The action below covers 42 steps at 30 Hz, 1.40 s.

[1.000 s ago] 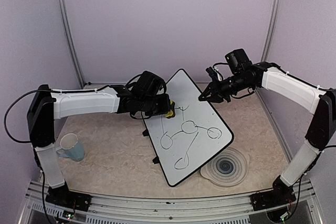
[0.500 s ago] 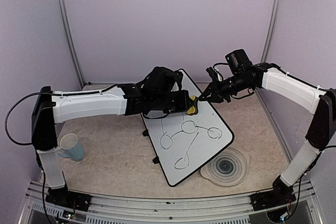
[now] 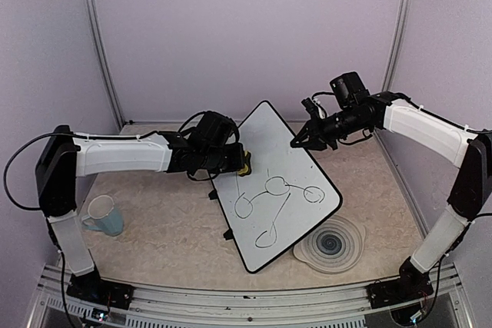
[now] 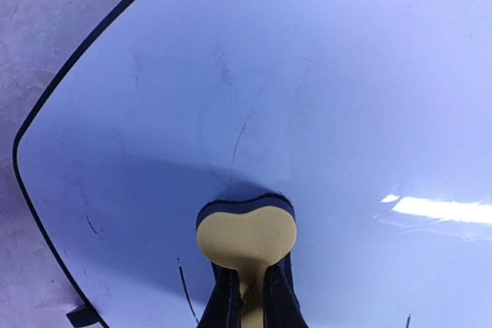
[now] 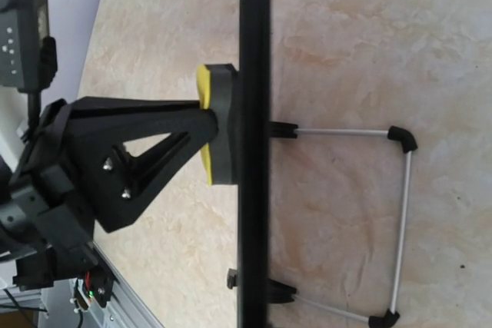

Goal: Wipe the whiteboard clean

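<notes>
Top external — whiteboard [image 3: 292, 167], black loops, top blank

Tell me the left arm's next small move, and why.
Probably drag the eraser, gripped by the left gripper, to the right across the whiteboard. The pad rests on the far, mostly clean part, while the loops nearer the arm bases are unerased. The right gripper is at the board's far edge, seemingly steadying it.
</notes>
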### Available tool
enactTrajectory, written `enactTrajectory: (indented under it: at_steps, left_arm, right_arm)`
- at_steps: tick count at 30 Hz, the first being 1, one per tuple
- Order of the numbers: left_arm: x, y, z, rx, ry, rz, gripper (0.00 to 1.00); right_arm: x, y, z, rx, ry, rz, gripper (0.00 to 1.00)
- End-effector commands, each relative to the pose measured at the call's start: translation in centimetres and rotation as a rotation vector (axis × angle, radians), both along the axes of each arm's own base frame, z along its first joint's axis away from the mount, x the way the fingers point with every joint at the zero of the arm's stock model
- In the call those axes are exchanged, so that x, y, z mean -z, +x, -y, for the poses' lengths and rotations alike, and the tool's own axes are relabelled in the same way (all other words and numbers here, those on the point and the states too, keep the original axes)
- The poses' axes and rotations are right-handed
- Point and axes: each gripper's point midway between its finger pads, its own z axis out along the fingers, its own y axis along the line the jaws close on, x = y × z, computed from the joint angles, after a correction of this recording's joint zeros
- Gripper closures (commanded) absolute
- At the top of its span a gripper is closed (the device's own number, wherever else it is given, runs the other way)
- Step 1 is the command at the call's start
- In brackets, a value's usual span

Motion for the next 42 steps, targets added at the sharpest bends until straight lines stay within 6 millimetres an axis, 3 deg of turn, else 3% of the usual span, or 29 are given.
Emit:
enactTrajectory:
  at_steps: [1,6,9,12,16,23,30,38,42]
  left_arm:
    - [-0.4,-3.1,3.4,0.18,0.005,0.016,1.0]
    - [-5.2,-6.8,9.7,0.384,-0.132,0.08,1.0]
    - [-5.9,-8.0,11.5,0.424,-0.153,0.088,1.0]
    - [-4.9,-8.2,11.5,0.417,-0.146,0.068,1.0]
    - [-1.7,-7.4,9.0,0.335,-0.106,0.013,1.0]
    - [5.1,-6.1,1.2,0.147,-0.02,-0.093,1.0]
    - [8.8,-4.1,-4.3,0.007,0.033,-0.17,1.0]
    - [9.9,-0.4,-7.0,-0.1,0.033,-0.204,1.0]
    - [8.8,0.7,-5.8,-0.068,0.007,-0.176,1.0]
  right_arm:
    - [-1.3,-0.6,-2.2,-0.113,0.056,0.096,1.0]
    - [-1.3,-0.5,-2.3,-0.112,0.056,0.098,1.0]
    - [-1.4,-0.4,-2.3,-0.111,0.058,0.099,1.0]
    - [-1.4,-0.4,-2.2,-0.11,0.057,0.1,1.0]
    - [-1.3,-0.5,-2.1,-0.108,0.053,0.1,1.0]
    - [-1.3,-0.6,-2.0,-0.106,0.049,0.103,1.0]
    - [-1.2,-0.6,-1.9,-0.102,0.046,0.103,1.0]
    - [-1.1,-0.4,-1.9,-0.099,0.042,0.108,1.0]
    - [-1.1,-0.2,-2.0,-0.095,0.043,0.113,1.0]
